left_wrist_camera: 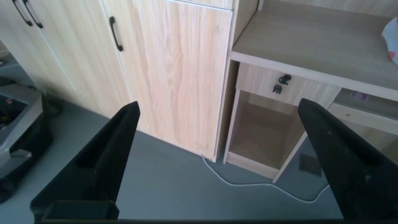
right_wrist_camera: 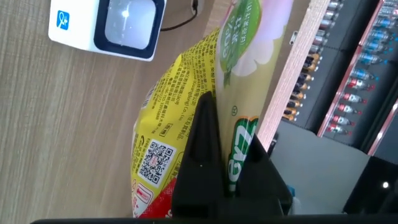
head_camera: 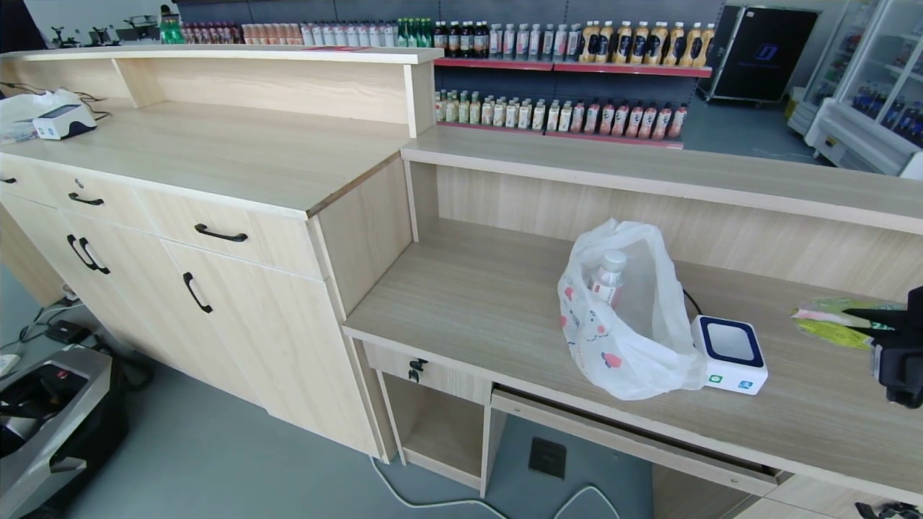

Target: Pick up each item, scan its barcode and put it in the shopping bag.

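While one bottle (head_camera: 609, 277) sits in the shopping bag (head_camera: 634, 331), the right gripper (head_camera: 862, 318) pinches a snack packet (head_camera: 822, 321) near the counter (head_camera: 497, 303)'s right end | scanning and bagging it look left to do | left gripper (left_wrist_camera: 217, 107) spread, empty

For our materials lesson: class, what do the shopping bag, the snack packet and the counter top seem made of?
Shopping bag: thin translucent plastic film, crumpled, bottle showing through.
Snack packet: glossy printed film, probably plastic.
Counter top: pale wood grain, likely matte laminate.
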{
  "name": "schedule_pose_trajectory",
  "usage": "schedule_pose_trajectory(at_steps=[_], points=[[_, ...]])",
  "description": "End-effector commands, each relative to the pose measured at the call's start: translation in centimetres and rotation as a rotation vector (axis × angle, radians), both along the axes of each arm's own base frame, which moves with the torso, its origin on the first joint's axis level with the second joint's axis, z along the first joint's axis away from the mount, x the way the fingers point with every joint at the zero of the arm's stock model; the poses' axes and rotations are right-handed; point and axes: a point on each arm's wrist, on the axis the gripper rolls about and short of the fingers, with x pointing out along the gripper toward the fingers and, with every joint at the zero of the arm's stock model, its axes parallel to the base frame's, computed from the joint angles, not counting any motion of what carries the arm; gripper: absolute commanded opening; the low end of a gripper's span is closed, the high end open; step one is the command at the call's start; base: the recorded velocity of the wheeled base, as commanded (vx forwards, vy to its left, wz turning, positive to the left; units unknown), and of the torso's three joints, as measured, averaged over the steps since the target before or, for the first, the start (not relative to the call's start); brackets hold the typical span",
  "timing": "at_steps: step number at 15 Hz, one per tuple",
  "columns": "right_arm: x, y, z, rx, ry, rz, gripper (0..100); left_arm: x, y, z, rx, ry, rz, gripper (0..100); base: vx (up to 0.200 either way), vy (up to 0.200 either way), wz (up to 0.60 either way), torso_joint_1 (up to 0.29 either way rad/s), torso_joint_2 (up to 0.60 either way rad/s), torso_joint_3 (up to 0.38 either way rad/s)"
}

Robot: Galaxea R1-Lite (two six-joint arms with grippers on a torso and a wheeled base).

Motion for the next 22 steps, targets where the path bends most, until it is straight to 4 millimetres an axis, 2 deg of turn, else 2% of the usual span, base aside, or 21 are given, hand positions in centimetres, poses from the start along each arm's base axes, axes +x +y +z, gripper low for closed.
schedule_pose_trajectory(at_steps=[1,7,10,12,15,16,17,18,22], points=[[-0.3,0.0,0.1,-0.002,-0.002,-0.007,0,0.0,0.0,0.0,0.0,0.0,0.001,100,0.0,0.0,0.0,0.0,0.0,0.0],[-1.1,0.5,0.0,0.003,0.003,-0.007,0,0.0,0.0,0.0,0.0,0.0,0.001,100,0.0,0.0,0.0,0.0,0.0,0.0],[-1.7,1.0,0.9,0.048,-0.004,-0.023,0,0.0,0.0,0.0,0.0,0.0,0.001,100,0.0,0.0,0.0,0.0,0.0,0.0],[-2.7,2.6,2.8,0.209,-0.015,-0.031,0,0.0,0.0,0.0,0.0,0.0,0.001,100,0.0,0.0,0.0,0.0,0.0,0.0],[-2.5,6.5,6.8,0.663,0.007,-0.034,0,0.0,0.0,0.0,0.0,0.0,0.001,100,0.0,0.0,0.0,0.0,0.0,0.0],[-2.1,6.8,8.2,0.765,0.006,-0.045,0,0.0,0.0,0.0,0.0,0.0,0.001,100,0.0,0.0,0.0,0.0,0.0,0.0],[-2.0,6.9,8.5,0.774,0.003,-0.044,0,0.0,0.0,0.0,0.0,0.0,0.001,100,0.0,0.0,0.0,0.0,0.0,0.0],[-1.0,6.5,9.8,0.805,-0.019,-0.057,0,0.0,0.0,0.0,0.0,0.0,0.001,100,0.0,0.0,0.0,0.0,0.0,0.0],[-1.0,6.1,9.8,0.929,0.019,-0.133,0,0.0,0.0,0.0,0.0,0.0,0.001,100,0.0,0.0,0.0,0.0,0.0,0.0]])
